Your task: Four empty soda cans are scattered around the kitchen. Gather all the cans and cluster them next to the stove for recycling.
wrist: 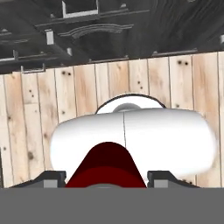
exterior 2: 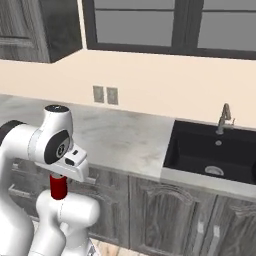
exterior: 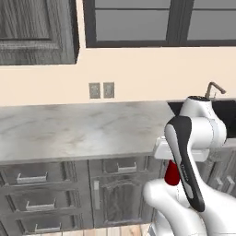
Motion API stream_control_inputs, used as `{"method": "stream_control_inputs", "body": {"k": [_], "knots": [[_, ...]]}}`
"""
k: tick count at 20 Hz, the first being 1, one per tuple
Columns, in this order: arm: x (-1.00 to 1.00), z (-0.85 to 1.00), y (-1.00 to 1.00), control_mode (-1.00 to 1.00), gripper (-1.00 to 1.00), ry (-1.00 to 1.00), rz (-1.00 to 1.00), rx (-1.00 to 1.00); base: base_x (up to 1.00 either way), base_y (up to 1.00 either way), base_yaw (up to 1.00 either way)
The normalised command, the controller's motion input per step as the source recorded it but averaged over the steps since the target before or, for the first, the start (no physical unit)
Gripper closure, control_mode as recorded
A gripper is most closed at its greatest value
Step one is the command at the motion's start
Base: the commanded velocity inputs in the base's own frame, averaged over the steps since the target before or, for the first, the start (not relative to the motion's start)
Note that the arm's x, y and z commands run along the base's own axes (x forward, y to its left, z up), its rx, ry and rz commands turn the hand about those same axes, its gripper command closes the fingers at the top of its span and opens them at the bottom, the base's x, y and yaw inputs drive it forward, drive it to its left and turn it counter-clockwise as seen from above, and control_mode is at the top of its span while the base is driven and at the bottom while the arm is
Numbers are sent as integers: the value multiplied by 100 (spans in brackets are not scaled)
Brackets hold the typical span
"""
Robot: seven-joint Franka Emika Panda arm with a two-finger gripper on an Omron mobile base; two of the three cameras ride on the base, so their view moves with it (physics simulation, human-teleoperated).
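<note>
One red soda can hangs below my white hand, in front of the cabinet doors and lower than the counter top. My gripper is shut on this soda can, whose dark red body bulges between the two dark fingertips in the hand view. From the right base view the same can pokes down under the hand, just left of the sink cabinet. The hand points at the floor. The stove is out of view.
A grey marble counter runs along the cream wall, with two outlets above it. A black sunken sink with a faucet lies to the right. Dark cabinet drawers stand below, and light plank floor lies under the hand.
</note>
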Motion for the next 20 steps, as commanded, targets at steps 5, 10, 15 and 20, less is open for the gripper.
{"method": "stream_control_inputs", "body": {"k": [5,10,15,20], "knots": [[0,0,0,100,100,0,0,0,18,73,24],[0,0,0,100,100,0,0,0,10,73,26],[0,0,0,100,100,0,0,0,-14,28,36],[0,0,0,100,100,0,0,0,-51,-4,42]]}}
